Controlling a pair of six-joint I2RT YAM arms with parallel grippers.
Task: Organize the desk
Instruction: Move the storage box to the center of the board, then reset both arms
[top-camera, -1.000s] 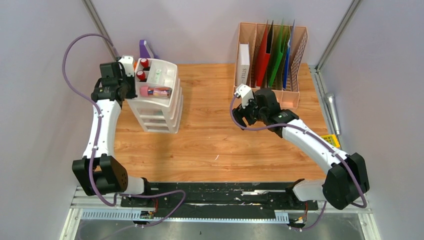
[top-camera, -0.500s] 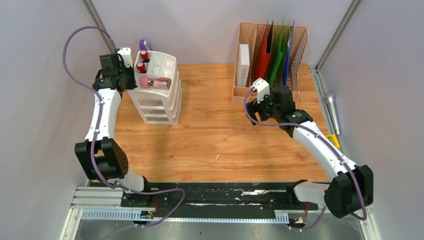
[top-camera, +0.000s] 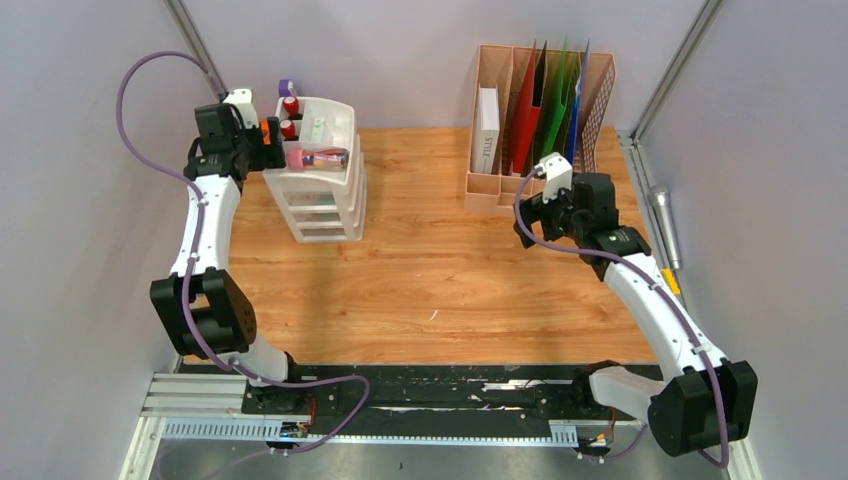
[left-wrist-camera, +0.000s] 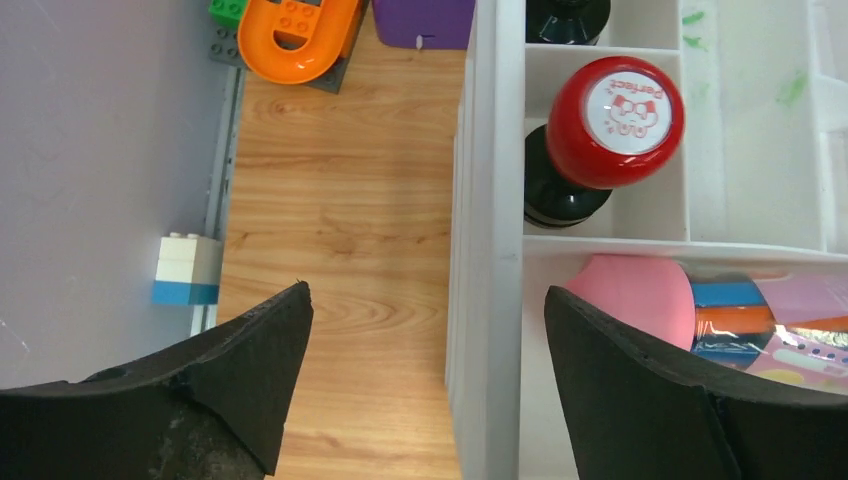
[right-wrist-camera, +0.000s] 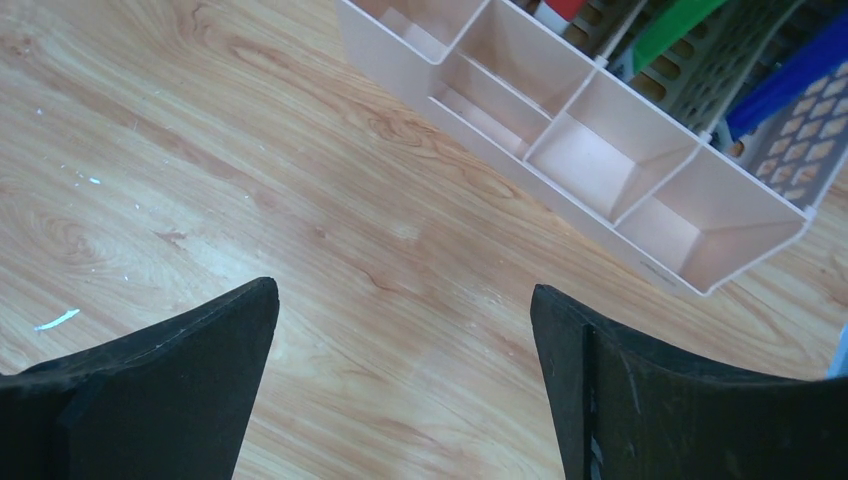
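The bench (top-camera: 440, 260) spans under both arms, with 1 white drawer unit (top-camera: 325, 205) far-left and 1 pink file rack (top-camera: 490, 190) far-right. The 2 hands, left hand (left-wrist-camera: 425, 295) and right hand (right-wrist-camera: 403, 290), are both spread apart and holding nothing.

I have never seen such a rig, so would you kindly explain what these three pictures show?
Two white robot arms are bolted at the near edge of a wooden desk. The overhead picture looks down from behind them; the other two come from wrist cameras. The left pincer stands open astride the side wall of a white drawer unit holding a red-capped stamp. The right pincer stands open above bare wood beside a pink file rack. Nothing is held.
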